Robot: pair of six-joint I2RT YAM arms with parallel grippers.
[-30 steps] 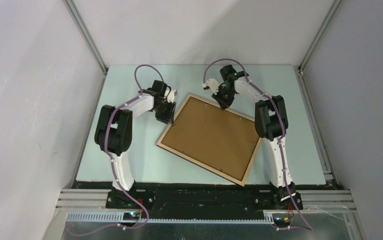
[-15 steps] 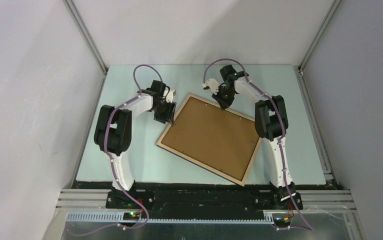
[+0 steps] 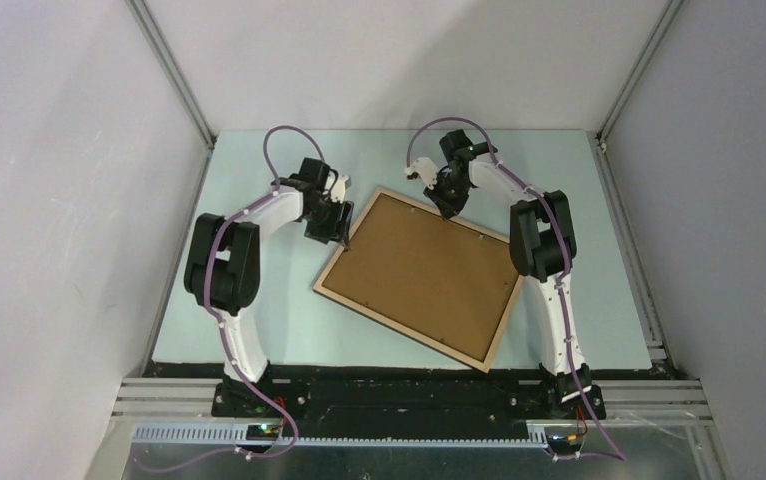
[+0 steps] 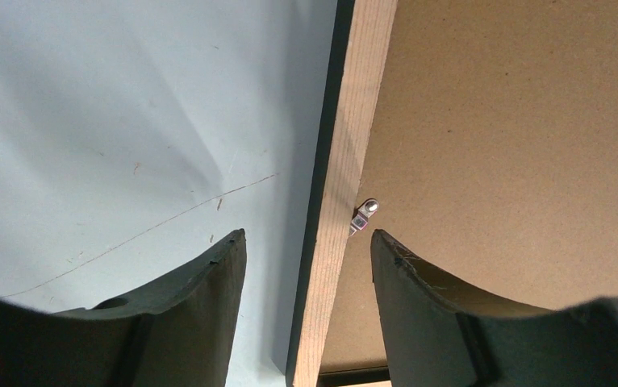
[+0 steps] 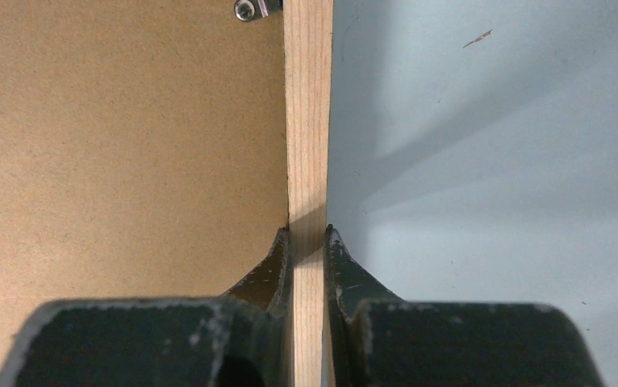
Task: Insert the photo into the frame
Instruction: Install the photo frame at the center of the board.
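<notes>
Frame (image 5: 307, 121): one; backing panel (image 3: 419, 275): one.

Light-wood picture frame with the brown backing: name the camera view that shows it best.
Top external: the whole light-wood rectangular picture frame lies back-up, three corners visible, the right one hidden under the right arm. The left wrist view shows only a short rail stretch inside the open left gripper; the right wrist view, another stretch pinched by the right gripper.

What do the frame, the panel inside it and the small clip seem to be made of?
The frame looks like pale bare wood: fine straight grain, no gloss. The panel looks like brown hardboard, matte, with fine speckled fibres. The clip seems metal: it shines silver.
</notes>
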